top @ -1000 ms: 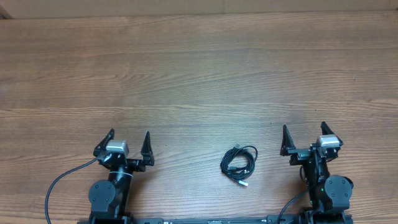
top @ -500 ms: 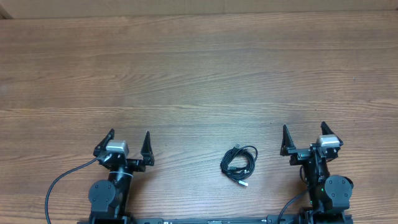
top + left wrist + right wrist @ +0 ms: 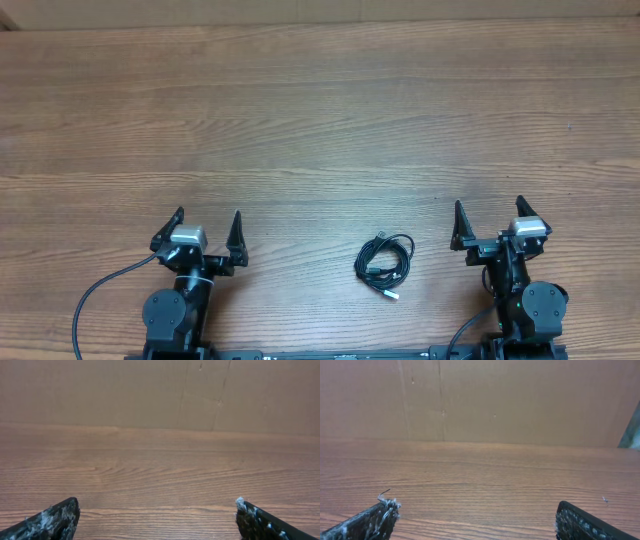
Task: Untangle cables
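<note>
No change shows from the earlier overhead views to now (not even a twitch in the cables [image 3: 385, 266]).

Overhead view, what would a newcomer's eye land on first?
A small coiled tangle of thin black cables lies on the broad wooden table, near its front edge, between the two arms. On either side of it the left claw and the right claw are wide open and hold nothing. The bundle sits closer to the right one.
</note>
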Controlling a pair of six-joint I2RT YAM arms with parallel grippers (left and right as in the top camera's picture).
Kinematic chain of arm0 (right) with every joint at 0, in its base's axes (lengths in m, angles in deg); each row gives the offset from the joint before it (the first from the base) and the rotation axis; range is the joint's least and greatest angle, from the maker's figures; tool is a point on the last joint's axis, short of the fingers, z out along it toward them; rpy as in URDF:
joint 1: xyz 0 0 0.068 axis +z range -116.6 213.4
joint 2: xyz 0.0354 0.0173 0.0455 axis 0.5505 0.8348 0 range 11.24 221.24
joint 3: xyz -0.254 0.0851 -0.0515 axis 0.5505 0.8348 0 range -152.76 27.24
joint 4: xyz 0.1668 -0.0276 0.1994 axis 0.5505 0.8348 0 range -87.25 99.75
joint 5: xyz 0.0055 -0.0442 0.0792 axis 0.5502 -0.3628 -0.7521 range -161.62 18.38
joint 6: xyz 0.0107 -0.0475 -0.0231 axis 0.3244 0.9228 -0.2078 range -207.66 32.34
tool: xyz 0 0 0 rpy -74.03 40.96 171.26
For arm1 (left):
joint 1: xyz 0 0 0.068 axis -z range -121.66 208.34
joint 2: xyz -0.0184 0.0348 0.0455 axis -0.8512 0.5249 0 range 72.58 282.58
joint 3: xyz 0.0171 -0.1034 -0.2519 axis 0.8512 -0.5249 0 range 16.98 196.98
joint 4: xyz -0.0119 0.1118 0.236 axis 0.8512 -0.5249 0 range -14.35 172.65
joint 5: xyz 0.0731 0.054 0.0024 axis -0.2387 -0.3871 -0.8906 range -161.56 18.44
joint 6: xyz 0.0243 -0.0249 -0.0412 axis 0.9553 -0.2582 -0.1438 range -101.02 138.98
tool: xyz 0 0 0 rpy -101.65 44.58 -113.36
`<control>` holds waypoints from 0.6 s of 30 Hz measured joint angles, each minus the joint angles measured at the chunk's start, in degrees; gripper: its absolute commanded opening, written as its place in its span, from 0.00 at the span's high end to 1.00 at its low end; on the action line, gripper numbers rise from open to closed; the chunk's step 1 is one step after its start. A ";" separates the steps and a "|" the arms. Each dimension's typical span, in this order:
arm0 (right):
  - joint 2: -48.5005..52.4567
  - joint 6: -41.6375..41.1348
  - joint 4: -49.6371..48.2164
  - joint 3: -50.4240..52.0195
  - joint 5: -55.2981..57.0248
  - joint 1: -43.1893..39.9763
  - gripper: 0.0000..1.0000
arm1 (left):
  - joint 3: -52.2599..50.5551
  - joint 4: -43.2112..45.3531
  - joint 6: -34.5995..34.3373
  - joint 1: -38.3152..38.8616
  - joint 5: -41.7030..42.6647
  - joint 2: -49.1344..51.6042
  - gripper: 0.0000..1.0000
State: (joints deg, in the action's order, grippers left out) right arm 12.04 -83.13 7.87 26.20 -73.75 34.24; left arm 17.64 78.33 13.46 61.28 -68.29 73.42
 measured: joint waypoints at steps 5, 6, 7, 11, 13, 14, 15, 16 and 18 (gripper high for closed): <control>0.00 -0.02 0.02 0.00 -0.02 0.00 0.00 | 0.00 0.00 0.00 0.00 0.00 0.00 0.01; 0.00 0.00 -0.02 0.00 -0.02 0.00 0.00 | 0.00 0.00 0.00 0.00 0.00 0.00 0.01; 0.00 -0.02 0.02 0.00 -0.02 0.00 0.00 | 0.00 0.00 0.00 0.00 0.00 0.00 0.01; 0.00 -0.02 -0.39 0.00 -0.74 0.00 0.00 | 0.00 0.00 0.00 0.00 0.00 0.00 0.00; 0.00 -0.04 -0.74 0.00 -2.21 -0.02 0.00 | 0.00 0.00 0.00 0.00 0.00 0.00 0.00; 0.00 -0.02 -0.98 0.00 -2.91 0.00 0.00 | 0.00 0.00 0.00 0.00 0.00 0.00 0.00; 0.00 -0.02 -1.18 0.00 -3.52 0.00 0.00 | 0.00 0.00 0.00 0.00 0.00 0.00 0.01; 0.00 -0.02 -1.36 0.00 -4.00 0.00 0.00 | 0.00 0.00 0.00 0.00 0.00 0.00 0.01; 0.00 -0.02 -3.30 0.00 -4.72 0.00 0.00 | 0.00 0.02 0.00 0.00 0.00 0.00 0.01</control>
State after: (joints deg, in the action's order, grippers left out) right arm 12.04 -83.15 4.57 26.20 -78.47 34.24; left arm 17.64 78.35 13.46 61.28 -68.29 73.42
